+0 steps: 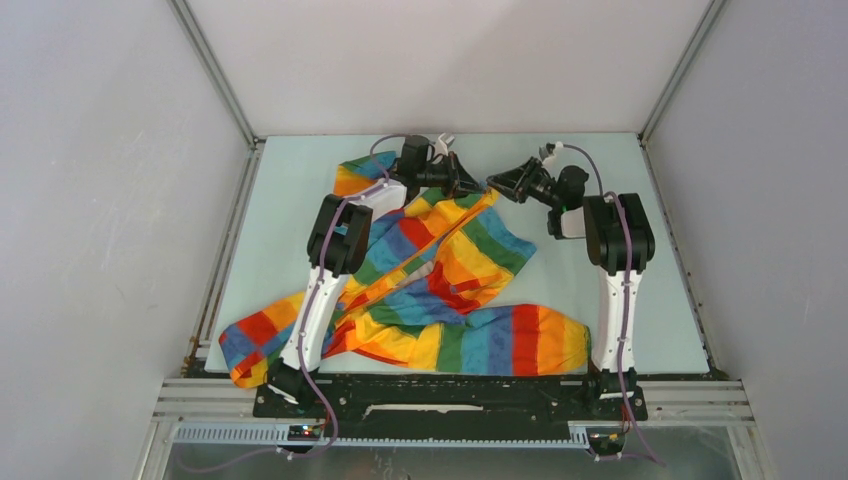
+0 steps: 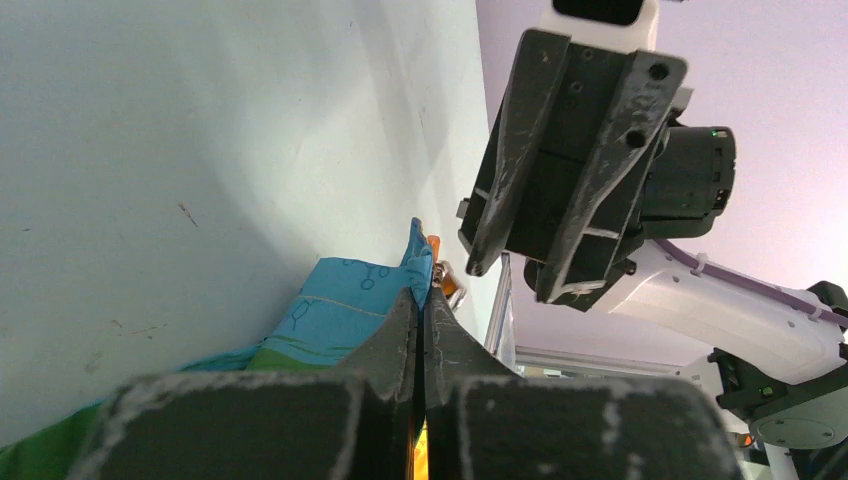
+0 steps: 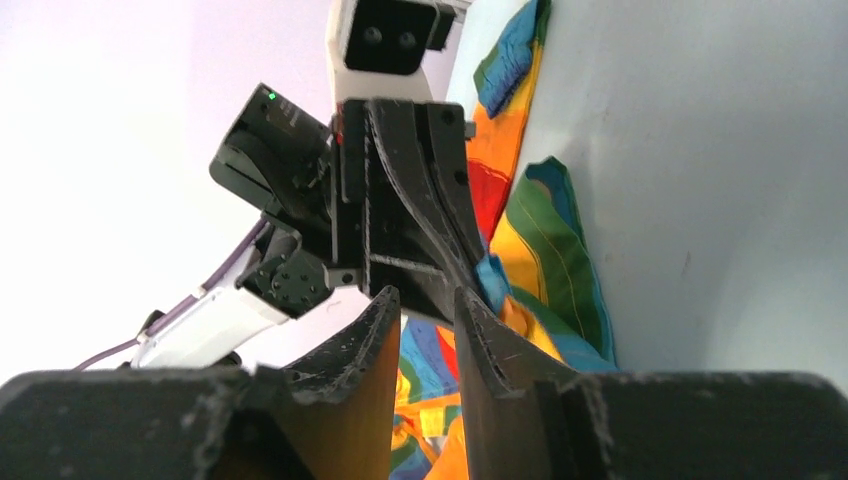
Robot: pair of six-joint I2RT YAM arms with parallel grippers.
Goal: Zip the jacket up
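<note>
The rainbow-striped jacket (image 1: 460,260) lies crumpled across the middle of the pale table, one sleeve (image 1: 520,340) stretched along the front and another (image 1: 250,340) trailing to the front left. At its far end my left gripper (image 1: 478,188) is shut on a blue edge of the jacket (image 2: 340,305), beside the orange zipper end (image 2: 447,282). My right gripper (image 1: 495,184) faces it tip to tip from the right. In the right wrist view the right gripper (image 3: 428,297) stands open, with nothing between its fingers and striped fabric (image 3: 545,250) behind.
Bare table (image 1: 600,200) lies to the right of the jacket and at the back. Grey walls enclose the table on three sides. A metal rail (image 1: 450,400) with both arm bases runs along the near edge.
</note>
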